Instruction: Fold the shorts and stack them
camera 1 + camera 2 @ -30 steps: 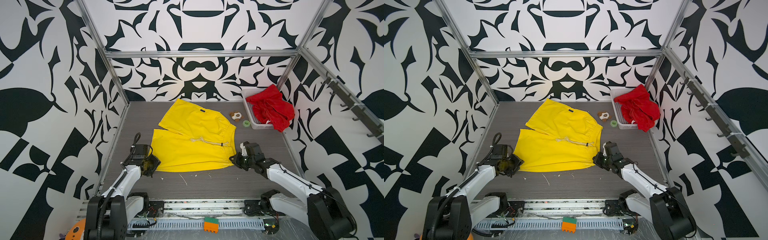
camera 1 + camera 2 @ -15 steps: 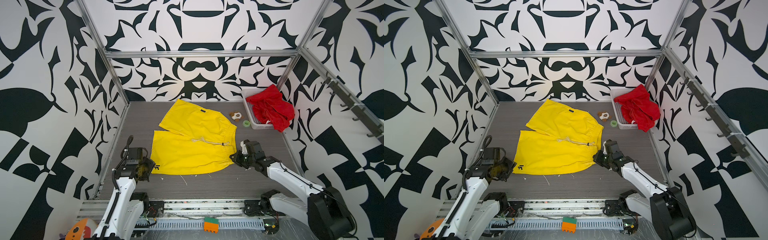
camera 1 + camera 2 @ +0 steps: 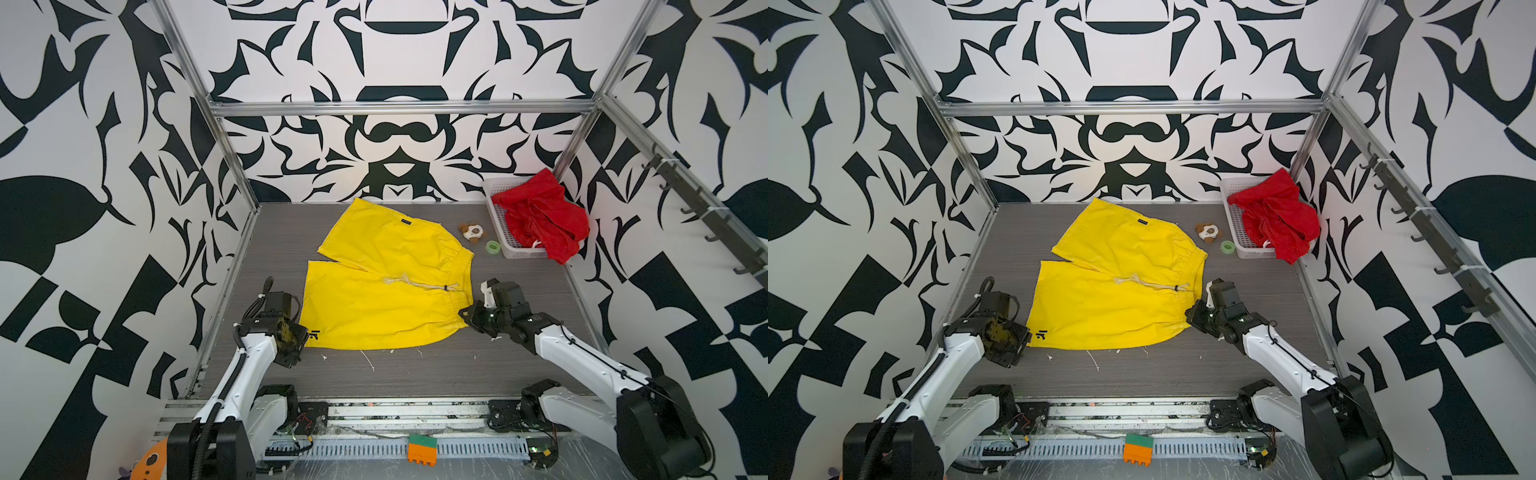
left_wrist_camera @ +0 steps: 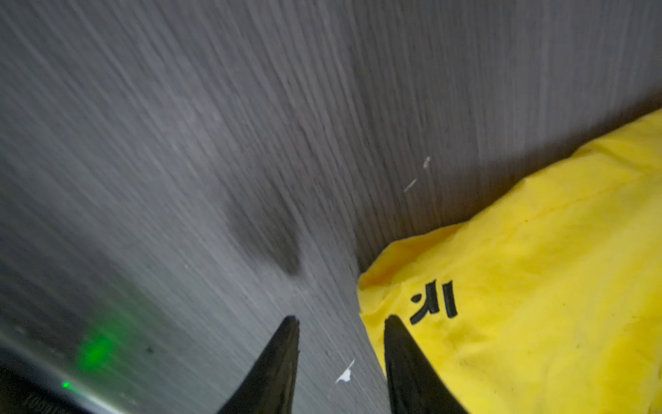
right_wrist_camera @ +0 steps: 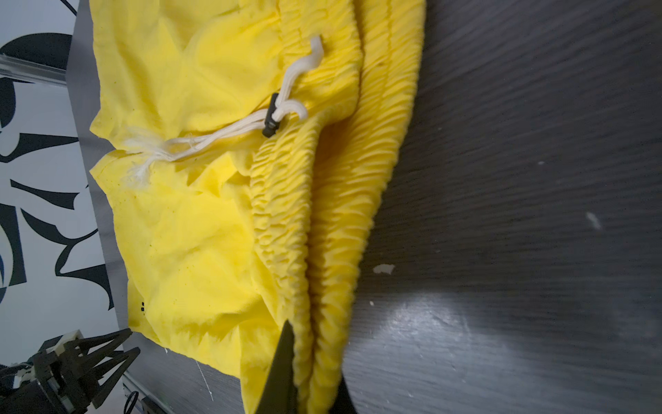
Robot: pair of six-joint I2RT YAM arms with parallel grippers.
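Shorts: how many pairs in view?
2. The yellow shorts lie spread flat in the middle; the red shorts are heaped in the white basket at the far right, spilling over its rim. Another could hide beneath.

Yellow shorts (image 3: 386,291) flat, ctr; red shorts (image 3: 540,216) bunched in basket (image 3: 497,218).

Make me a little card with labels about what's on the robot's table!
yellow shorts: spread out in the middle of the table
red shorts: bunched up, spilling over the white basket, far right corner
left pincer: open, at the yellow shorts' near left corner
right pincer: shut on the yellow shorts' waistband
plush toy: on the table beside the basket, near a small green ring
folded yet: no
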